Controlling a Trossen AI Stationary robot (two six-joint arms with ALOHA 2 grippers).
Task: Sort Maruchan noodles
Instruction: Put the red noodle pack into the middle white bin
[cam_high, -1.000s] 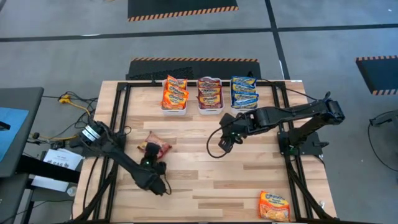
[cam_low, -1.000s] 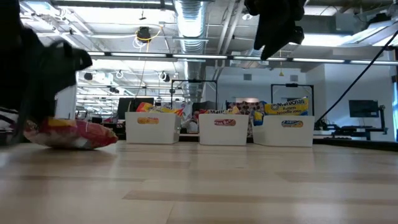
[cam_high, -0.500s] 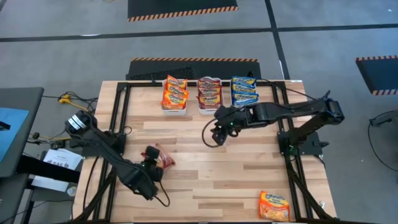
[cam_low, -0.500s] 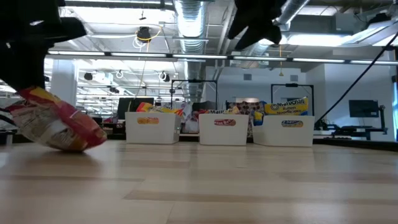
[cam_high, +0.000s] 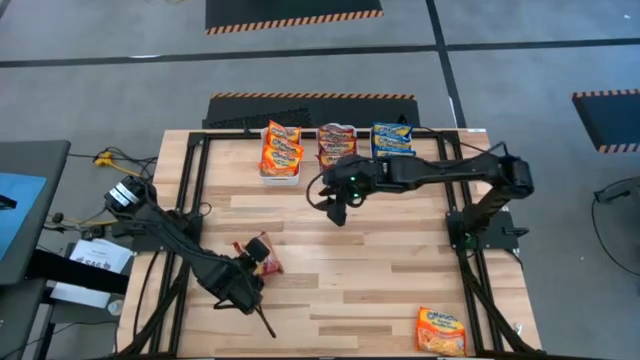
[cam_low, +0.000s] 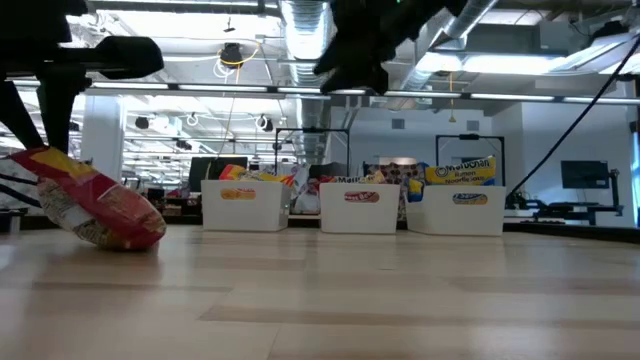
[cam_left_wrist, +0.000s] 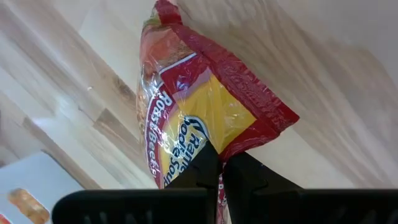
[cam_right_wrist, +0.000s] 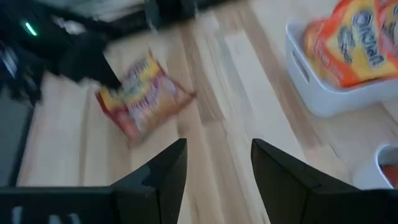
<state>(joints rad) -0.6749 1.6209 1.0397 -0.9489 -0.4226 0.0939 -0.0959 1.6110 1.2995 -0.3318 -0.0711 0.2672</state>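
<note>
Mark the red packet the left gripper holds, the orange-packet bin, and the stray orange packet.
red packet (cam_left_wrist: 205, 118), left wrist view, yellow label.
orange-packet bin (cam_high: 279, 178), high view, near rim.
stray orange packet (cam_high: 441, 331), high view, centre.

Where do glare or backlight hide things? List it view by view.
Low view: ceiling lights behind turn the right claw into a black silhouette; the red packet is well lit. Left wrist view: white glare streaks the packet's wrapper, print partly readable. High view: even light, no hard shadows.
</note>
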